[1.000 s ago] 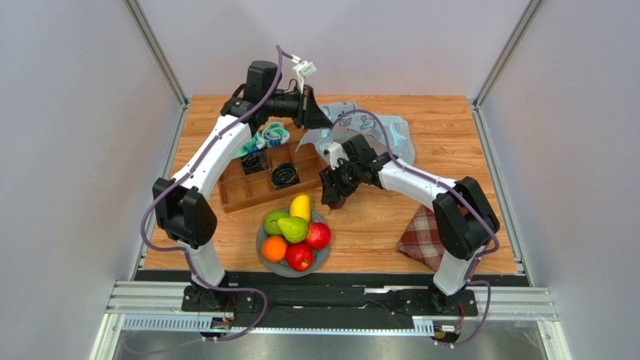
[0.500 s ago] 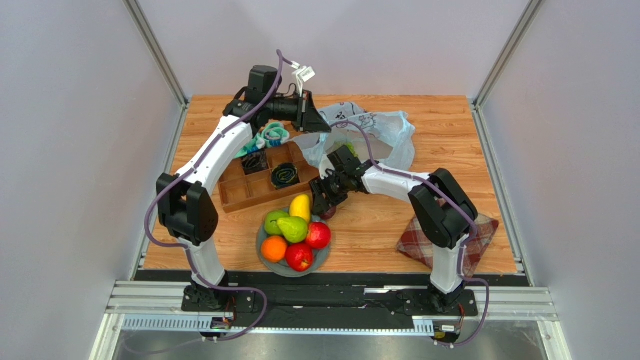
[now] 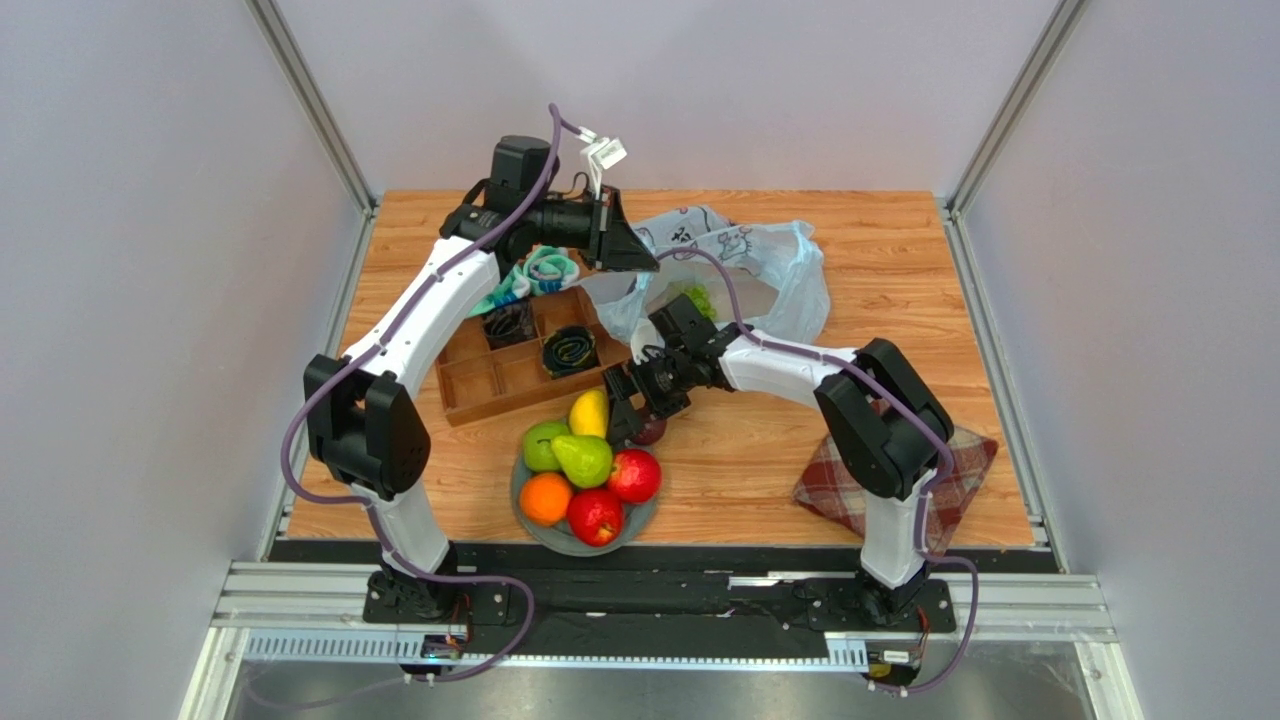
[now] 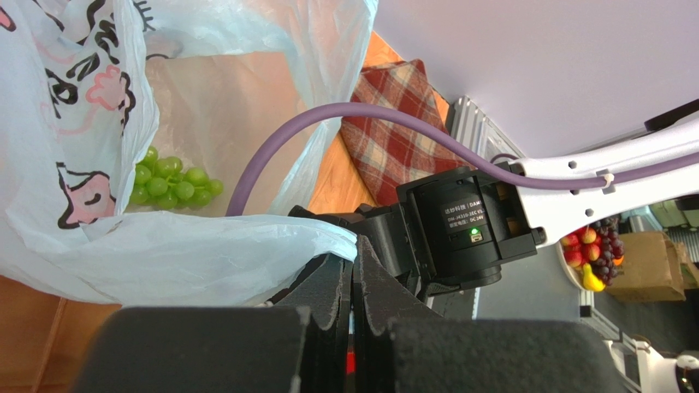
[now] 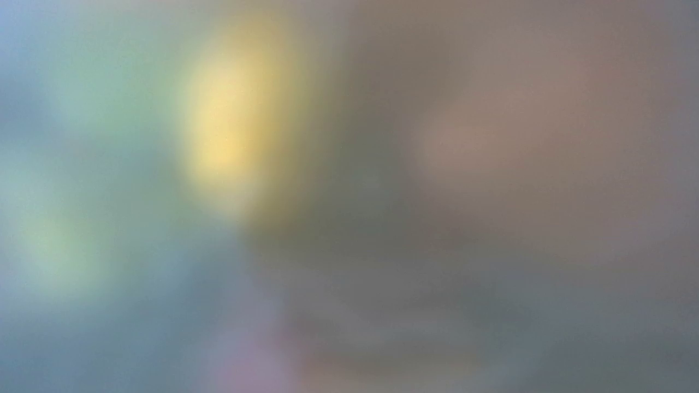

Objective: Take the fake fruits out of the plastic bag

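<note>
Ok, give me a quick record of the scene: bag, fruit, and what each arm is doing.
bag: far side, edge pinched by left fingers
in bag: grapes
plate: six fruits
right fingers: at plate's far rim, dark plum below, grip unclear
right wrist view: blurred

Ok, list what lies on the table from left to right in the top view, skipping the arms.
In order: wooden tray, plastic bag, plaid cloth. The fruit plate overlaps the tray's span, so it is left out.
</note>
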`<state>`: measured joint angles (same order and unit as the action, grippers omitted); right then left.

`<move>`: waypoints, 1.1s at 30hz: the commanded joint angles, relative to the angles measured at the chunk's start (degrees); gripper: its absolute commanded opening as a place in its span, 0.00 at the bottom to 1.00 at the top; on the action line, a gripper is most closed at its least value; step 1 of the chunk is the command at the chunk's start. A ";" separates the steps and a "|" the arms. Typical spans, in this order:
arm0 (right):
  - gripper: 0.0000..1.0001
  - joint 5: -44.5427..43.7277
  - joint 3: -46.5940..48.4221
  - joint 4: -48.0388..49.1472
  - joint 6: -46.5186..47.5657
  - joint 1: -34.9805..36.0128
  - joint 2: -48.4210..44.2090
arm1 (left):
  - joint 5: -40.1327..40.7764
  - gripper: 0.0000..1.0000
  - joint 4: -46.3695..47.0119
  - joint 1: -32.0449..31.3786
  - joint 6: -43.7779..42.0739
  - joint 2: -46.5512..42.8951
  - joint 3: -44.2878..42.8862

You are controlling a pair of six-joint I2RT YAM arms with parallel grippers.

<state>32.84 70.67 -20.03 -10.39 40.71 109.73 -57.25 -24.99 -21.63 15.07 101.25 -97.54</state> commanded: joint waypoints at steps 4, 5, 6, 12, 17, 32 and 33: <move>1.00 2.67 0.96 -1.33 -1.38 -1.07 -1.45 | -1.72 0.00 1.44 0.01 -1.62 -3.34 0.68; 1.00 2.58 0.87 -1.24 -1.82 -1.85 -1.54 | -1.81 0.00 1.44 0.01 -1.62 -3.43 0.77; 1.00 3.10 0.69 -1.15 -2.26 -2.38 -1.71 | -1.72 0.00 1.44 0.01 -1.71 -3.52 1.03; 1.00 9.86 -0.89 0.77 -4.46 -4.76 -3.56 | -1.72 0.00 1.35 0.01 -2.06 -4.31 2.44; 1.00 16.55 -0.54 3.68 -4.63 -3.89 -2.16 | -1.72 0.00 1.44 0.01 -2.06 -3.87 2.35; 1.00 13.75 3.42 -1.94 -1.56 -4.14 -1.54 | -1.63 0.00 1.53 -0.08 -1.80 -2.73 1.91; 1.00 12.52 3.50 -1.94 -1.56 -4.49 -2.15 | -1.72 0.00 1.53 -0.08 -1.80 -2.55 1.48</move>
<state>48.66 72.05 -20.97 -13.02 37.56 109.30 -58.00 -24.99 -21.63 14.46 99.74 -95.18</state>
